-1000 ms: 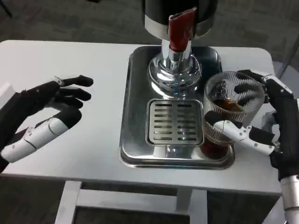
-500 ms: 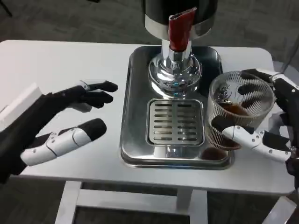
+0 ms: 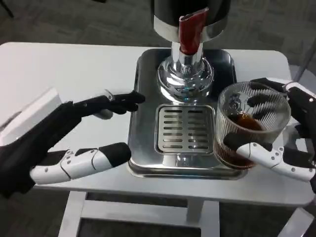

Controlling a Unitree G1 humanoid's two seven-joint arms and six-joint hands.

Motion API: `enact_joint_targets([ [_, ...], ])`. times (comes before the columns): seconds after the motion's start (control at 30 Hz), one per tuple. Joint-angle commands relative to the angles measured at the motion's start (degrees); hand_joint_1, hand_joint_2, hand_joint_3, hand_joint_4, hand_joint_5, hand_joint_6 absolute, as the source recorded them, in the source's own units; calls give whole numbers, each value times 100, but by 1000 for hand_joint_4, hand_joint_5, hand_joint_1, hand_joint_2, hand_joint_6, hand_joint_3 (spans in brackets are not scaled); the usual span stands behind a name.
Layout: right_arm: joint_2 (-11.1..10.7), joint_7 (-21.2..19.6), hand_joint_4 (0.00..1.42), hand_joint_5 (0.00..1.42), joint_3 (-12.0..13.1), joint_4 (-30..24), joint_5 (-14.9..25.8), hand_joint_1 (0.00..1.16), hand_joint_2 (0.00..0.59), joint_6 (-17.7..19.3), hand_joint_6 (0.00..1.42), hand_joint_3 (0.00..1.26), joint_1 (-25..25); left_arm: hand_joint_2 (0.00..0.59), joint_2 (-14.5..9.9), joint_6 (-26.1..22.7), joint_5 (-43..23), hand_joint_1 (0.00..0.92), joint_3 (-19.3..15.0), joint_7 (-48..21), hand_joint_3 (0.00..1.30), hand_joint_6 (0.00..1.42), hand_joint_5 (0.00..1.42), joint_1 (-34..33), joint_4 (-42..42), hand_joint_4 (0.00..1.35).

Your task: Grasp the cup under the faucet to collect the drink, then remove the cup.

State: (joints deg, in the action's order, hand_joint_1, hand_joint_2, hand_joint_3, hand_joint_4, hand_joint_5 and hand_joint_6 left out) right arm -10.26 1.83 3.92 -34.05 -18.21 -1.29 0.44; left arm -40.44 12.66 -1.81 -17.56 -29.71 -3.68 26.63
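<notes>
We see the white table (image 3: 59, 69) bearing a steel drip tray (image 3: 148, 148) and dispenser faucet (image 3: 190, 29). Our left hand (image 3: 74, 133) hovers, fingers apart, empty. Our right hand (image 3: 291, 143) grips the ribbed glass cup (image 3: 252, 123), holding brown drink, at the tray's right edge.

right hand (image 3: 289, 143): grips cup (image 3: 251, 126) at tray's (image 3: 143, 148) right edge, dark drink inside
left hand (image 3: 74, 138): empty, fingers spread, near tray's left edge
faucet (image 3: 190, 32): above grate (image 3: 185, 129)
</notes>
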Motion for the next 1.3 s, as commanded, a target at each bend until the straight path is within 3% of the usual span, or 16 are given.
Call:
enact_joint_targets([
  [0.03, -24, 115, 1154, 1392, 95, -383, 197, 851, 191, -1, 1424, 1009, 122, 71, -137, -40, -81, 0, -149, -143, 255, 317, 262, 144, 305, 246],
  [0.77, -209, 643, 1168, 1394, 373, -1011, 652, 851, 178, -70, 1424, 1010, 498, 55, -191, 250, -41, 0, -879, -408, 222, 225, 123, 987, 1414, 106],
  [1.3, -242, 752, 1169, 1403, 472, -1175, 720, 848, 178, -113, 1424, 1020, 565, 64, -165, 324, -258, 0, -1048, -526, 180, 224, 108, 1256, 1771, 74],
])
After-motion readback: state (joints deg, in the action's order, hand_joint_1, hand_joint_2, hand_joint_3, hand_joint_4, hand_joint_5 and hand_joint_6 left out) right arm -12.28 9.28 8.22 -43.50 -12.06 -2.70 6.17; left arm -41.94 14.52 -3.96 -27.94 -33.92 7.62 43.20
